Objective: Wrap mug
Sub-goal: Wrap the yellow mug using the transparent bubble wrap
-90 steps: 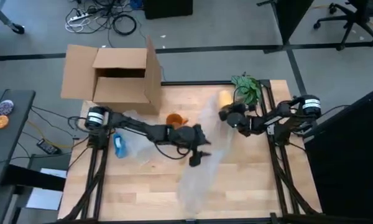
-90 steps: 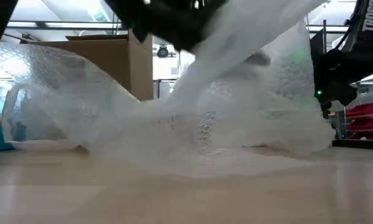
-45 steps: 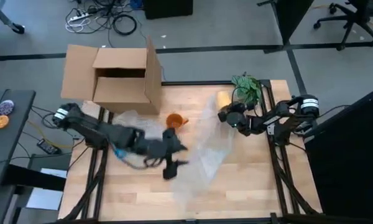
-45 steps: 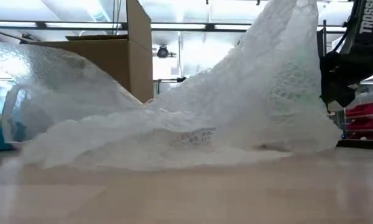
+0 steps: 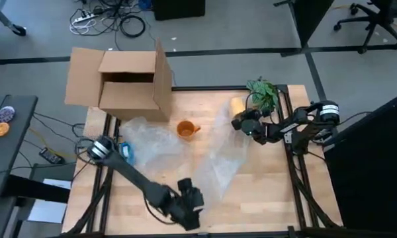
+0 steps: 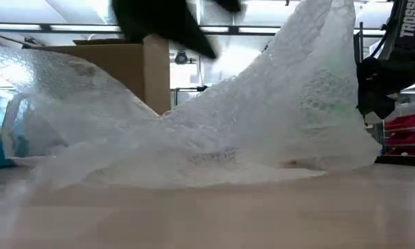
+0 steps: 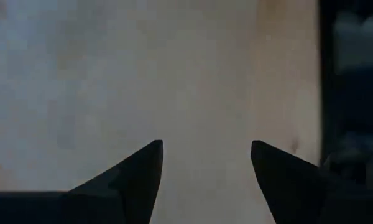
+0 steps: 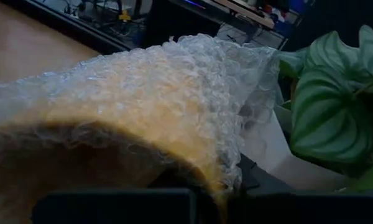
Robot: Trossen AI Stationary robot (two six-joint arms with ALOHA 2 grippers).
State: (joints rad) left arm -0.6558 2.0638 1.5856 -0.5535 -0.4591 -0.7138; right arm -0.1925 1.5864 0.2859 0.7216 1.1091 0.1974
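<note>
The orange mug (image 5: 185, 127) stands upright on the wooden table, left of a clear bubble wrap sheet (image 5: 221, 155). In the low view the sheet (image 6: 263, 124) hides the mug. My right gripper (image 5: 240, 122) is at the sheet's far right end and holds it raised. My left gripper (image 5: 192, 201) hangs near the table's near edge, off the sheet's near left end. It is open (image 7: 206, 162) over bare wood with nothing between its fingers. My right gripper has the bubble wrap's far right end (image 8: 193, 143), which drapes over the fingers and hides the place of contact. That end stands raised to a peak (image 6: 318, 21). From there the sheet slopes down slack to its near part (image 6: 194, 166) on the table.
An open cardboard box (image 5: 126, 82) stands at the far left. A potted plant (image 5: 263, 94) and a yellow thing (image 5: 239, 104) are at the far right. A second crumpled wrap (image 5: 145, 132) and a blue thing (image 5: 127, 153) lie at the left.
My left gripper has swung from over the middle of the sheet toward the table's near edge. The strip of wrap that rose up to it has fallen back onto the table. The far right end stays raised at my right gripper.
</note>
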